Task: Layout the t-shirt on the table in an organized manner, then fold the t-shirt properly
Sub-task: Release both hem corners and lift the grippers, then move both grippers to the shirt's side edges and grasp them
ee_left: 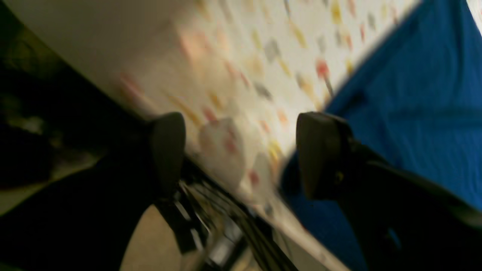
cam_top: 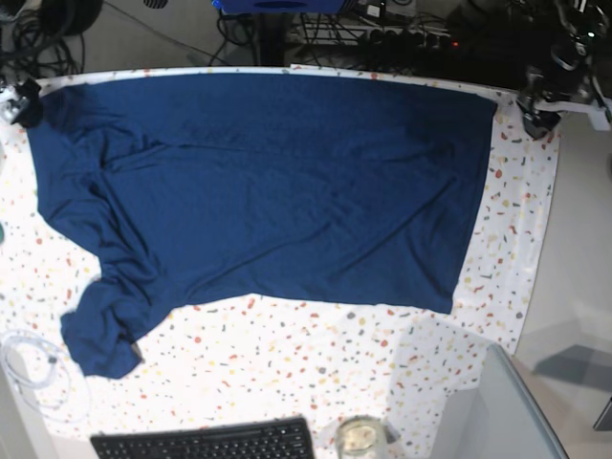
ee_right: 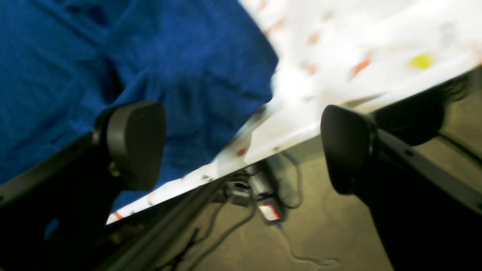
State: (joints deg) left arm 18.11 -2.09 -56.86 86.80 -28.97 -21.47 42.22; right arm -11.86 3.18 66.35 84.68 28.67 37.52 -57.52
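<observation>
T-shirt (cam_top: 277,182) lay spread flat on the table (cam_top: 287,354), released. Left gripper (ee_left: 241,154) and right gripper (ee_right: 243,145) had fingers spread, empty, at its far corners; bare tabletop bordered its near hem.

The table (cam_top: 516,239) and t-shirt (cam_top: 268,182) are viewed from overhead in the base view, while opposite far corners are seen close-up, obliquely, by both wrist cameras.
</observation>
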